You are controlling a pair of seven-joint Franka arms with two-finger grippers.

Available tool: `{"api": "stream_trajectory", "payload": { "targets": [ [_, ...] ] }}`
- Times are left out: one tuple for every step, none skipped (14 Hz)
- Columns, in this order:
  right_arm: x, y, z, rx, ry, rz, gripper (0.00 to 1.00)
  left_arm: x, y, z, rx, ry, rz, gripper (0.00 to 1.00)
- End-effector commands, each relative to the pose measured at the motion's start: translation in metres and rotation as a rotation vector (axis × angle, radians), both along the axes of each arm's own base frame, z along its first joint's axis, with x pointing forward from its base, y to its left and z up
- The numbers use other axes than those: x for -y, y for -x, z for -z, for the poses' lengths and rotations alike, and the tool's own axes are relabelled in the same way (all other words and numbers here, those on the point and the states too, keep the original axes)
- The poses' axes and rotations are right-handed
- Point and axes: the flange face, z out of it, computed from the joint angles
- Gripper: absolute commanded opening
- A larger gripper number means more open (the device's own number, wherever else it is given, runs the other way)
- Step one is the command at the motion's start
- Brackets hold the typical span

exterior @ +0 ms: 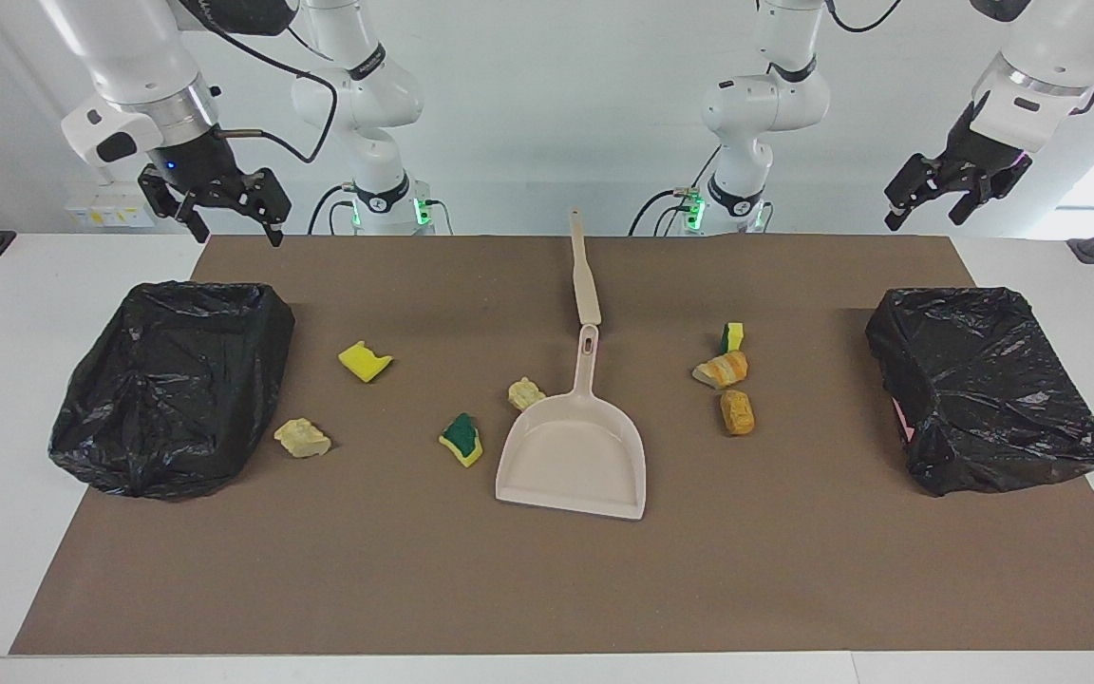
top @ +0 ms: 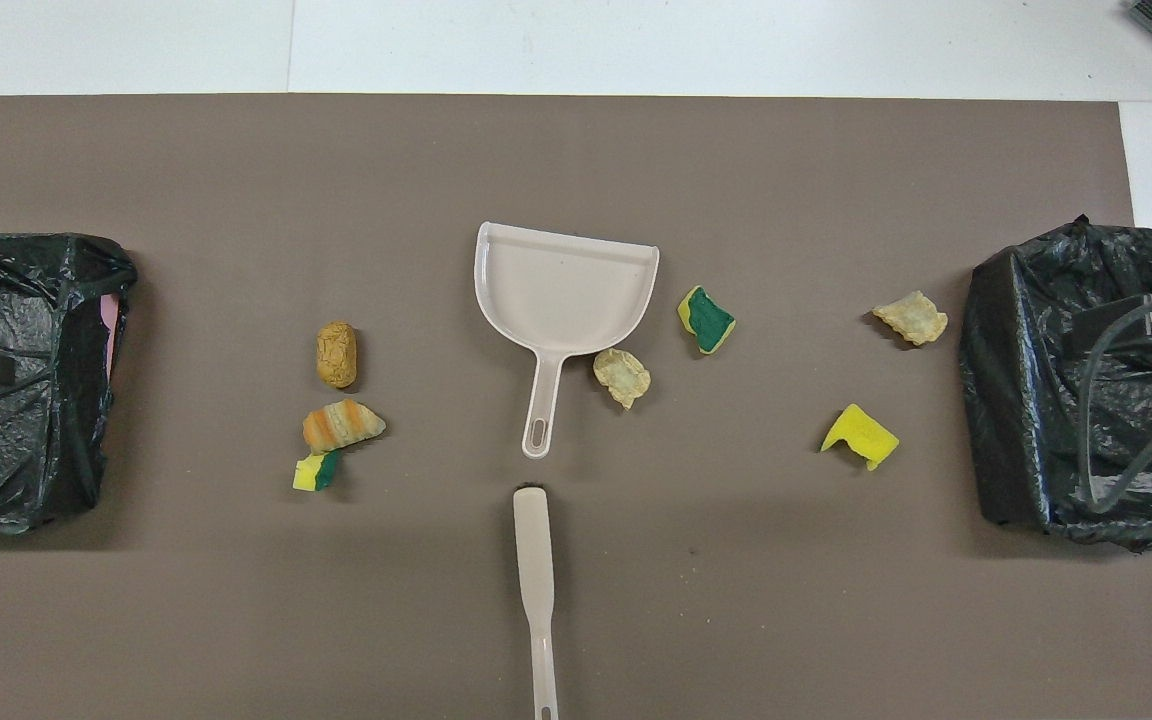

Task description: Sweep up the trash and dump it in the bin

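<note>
Left hand: our left hand (exterior: 948,198) hangs empty with fingers spread, up over the bench edge beside the bin (exterior: 984,385) at its own end.
Right hand: our right hand (exterior: 215,204) is likewise empty and spread wide, up over the edge by the other bin (exterior: 167,385).
Trash: we count seven foam chunks on the brown mat; three, among them the orange chunk (exterior: 737,411), lie toward the left arm's end, four toward the right arm's, with the pale chunk (exterior: 526,392) just beside the dustpan (exterior: 574,456).
Tools: the brush (exterior: 586,275) lies at mid-bench, nearer us than the dustpan, its head and the dustpan's handle end to end and not touching.
Key relation: both handles run straight out from us along the centre line, so we judge neither arm clearly nearer; each hand must come inward and down.
</note>
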Motion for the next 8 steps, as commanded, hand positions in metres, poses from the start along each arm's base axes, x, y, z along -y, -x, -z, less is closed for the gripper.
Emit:
{"api": "stream_trajectory", "payload": {
  "targets": [
    [-0.0048, 0.0015, -0.0014, -0.007, -0.012, 0.016, 1.00, -0.0012, 0.0037, 0.0010, -0.006, -0.011, -0.010, 1.00],
    [-0.0067, 0.0022, -0.0014, -0.009, -0.014, 0.015, 1.00, -0.0012, 0.0037, 0.0010, -0.006, -0.011, -0.010, 1.00],
    [-0.0067, 0.0025, -0.0002, -0.010, -0.014, 0.013, 1.00, -0.0012, 0.0037, 0.0010, -0.006, -0.011, -0.010, 1.00],
    [-0.0067, 0.0037, 0.0011, -0.015, -0.014, 0.015, 1.00, -0.0012, 0.0037, 0.0010, -0.006, -0.011, -0.010, 1.00],
    [-0.0059, 0.0049, 0.0017, -0.018, -0.014, 0.015, 1.00, -0.0012, 0.0037, 0.0010, -0.006, -0.011, -0.010, 1.00],
    [-0.0059, 0.0077, 0.0031, -0.021, -0.014, 0.016, 1.00, -0.0012, 0.0037, 0.0010, -0.006, -0.011, -0.010, 1.00],
    [-0.0051, 0.0082, 0.0038, -0.023, -0.014, 0.018, 1.00, -0.0012, 0.0037, 0.0010, -0.006, -0.011, -0.010, 1.00],
    [-0.0051, 0.0083, 0.0038, -0.023, -0.014, 0.018, 1.00, -0.0012, 0.0037, 0.0010, -0.006, -0.011, -0.010, 1.00]
  ]
}}
